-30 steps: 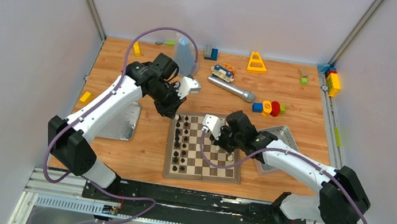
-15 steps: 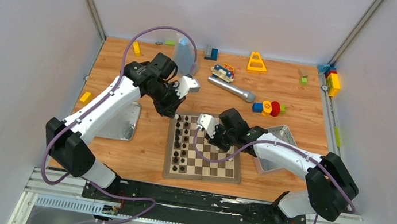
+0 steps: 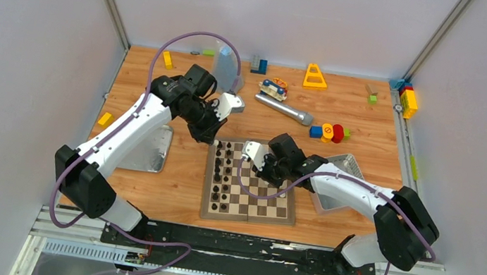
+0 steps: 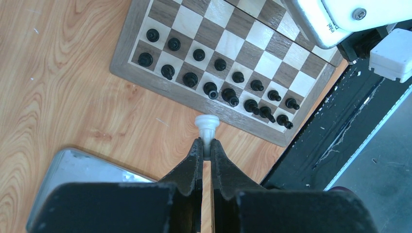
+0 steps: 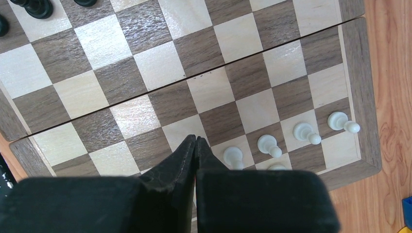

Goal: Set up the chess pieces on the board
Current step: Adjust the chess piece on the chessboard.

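Observation:
The board (image 3: 248, 217) lies in the middle of the table, with black pieces (image 3: 222, 170) filling its two left columns. My left gripper (image 3: 213, 138) hovers just off the board's far left corner. In the left wrist view the left gripper (image 4: 204, 145) is shut on a white chess piece (image 4: 206, 125), base pointing away, over bare wood beside the board's border (image 4: 194, 98). My right gripper (image 5: 195, 141) hangs over the board's right half, shut with nothing in it. Several white pawns (image 5: 268, 144) stand in a row near the board's edge (image 5: 367, 97), right of the fingertips.
A flat metal lid (image 3: 146, 150) lies left of the board, under the left arm. A metal tin (image 3: 343, 166) sits right of the board, partly behind the right arm. A silver cylinder (image 3: 283, 109), a yellow triangle (image 3: 315, 76) and coloured blocks (image 3: 330, 131) are scattered at the back.
My right arm sank slightly over the board, and its jaws closed fully. The left arm with its white piece barely shifted.

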Available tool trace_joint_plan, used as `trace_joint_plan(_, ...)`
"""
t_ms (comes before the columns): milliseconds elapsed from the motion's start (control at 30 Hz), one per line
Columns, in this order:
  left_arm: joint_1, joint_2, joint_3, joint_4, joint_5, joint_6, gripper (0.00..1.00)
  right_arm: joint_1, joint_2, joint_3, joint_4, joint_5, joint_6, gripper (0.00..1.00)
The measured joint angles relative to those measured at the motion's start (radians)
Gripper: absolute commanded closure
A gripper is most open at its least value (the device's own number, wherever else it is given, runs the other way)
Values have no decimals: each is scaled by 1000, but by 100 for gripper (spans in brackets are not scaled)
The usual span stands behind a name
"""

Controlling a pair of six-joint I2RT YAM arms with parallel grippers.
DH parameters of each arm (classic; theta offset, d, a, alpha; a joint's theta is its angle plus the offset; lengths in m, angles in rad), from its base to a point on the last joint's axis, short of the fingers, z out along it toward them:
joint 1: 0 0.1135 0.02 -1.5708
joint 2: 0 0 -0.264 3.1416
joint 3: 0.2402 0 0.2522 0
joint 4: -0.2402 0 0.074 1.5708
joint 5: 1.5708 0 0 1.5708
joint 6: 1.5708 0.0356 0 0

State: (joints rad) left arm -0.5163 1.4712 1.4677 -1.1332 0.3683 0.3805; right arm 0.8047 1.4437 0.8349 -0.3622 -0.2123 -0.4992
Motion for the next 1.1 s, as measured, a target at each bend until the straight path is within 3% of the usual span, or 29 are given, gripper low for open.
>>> trace_joint_plan(1100, 0, 2, 0, 0, 2, 0, 91, 0, -14, -2, -54, 37, 3, 97)
